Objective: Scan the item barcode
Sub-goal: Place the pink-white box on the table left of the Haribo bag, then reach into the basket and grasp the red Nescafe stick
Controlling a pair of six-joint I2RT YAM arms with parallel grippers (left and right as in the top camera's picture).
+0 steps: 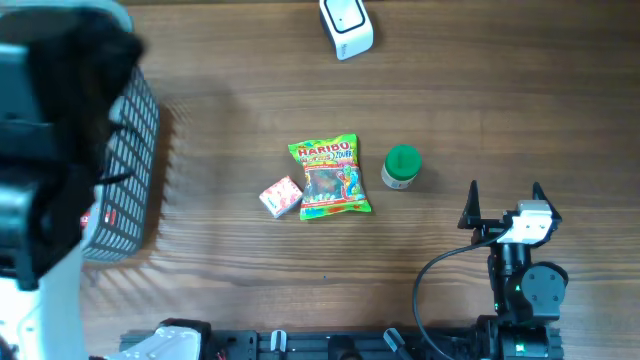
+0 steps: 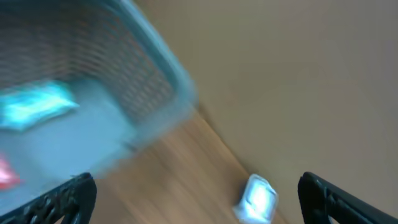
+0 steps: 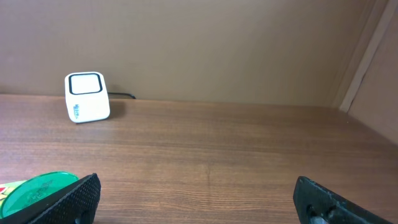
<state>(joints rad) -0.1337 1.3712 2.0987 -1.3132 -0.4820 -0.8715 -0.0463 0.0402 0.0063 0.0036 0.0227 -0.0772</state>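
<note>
Candy bag between small box and jar.

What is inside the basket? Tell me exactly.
The left wrist view shows a blurred light-blue packet and a red thing at the frame edge in the basket. From overhead the left arm covers most of it.

The overhead camera is looking straight down from high above the table, seeing the white scanner at the far edge. The right wrist camera is sitting low, looking across the wood at that scanner, well away. The left wrist camera is looking blurrily past the basket toward the same scanner.
</note>
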